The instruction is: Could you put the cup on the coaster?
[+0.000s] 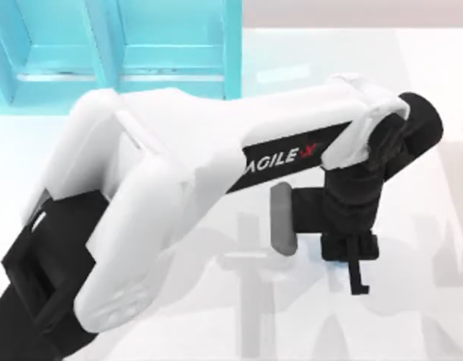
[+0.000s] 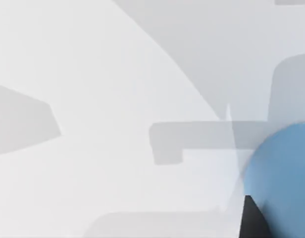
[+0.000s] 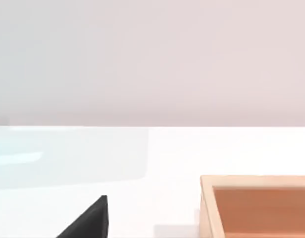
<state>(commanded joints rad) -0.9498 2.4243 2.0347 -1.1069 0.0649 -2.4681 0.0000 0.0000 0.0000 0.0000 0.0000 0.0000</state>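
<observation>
Currently left claw [image 1: 354,265] hangs over bench [image 1: 419,320], right half, arm stretched across. Cup [image 2: 283,181] lies hard against one fingertip [image 2: 251,220], close under wrist. Claw width: cannot tell. Left arm nearer cup; right arm idle beside wooden box [image 3: 256,206].

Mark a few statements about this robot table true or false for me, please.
1. The white left arm stretches toward the top view's right side, its black left gripper above the white table. True.
2. The small plain tapered cup in the left wrist view is red. False: it is blue.
3. The open box in the right wrist view is green metal. False: it is pale wood, orange-brown inside.
4. A teal panelled structure stands at the top view's upper left. True.
</observation>
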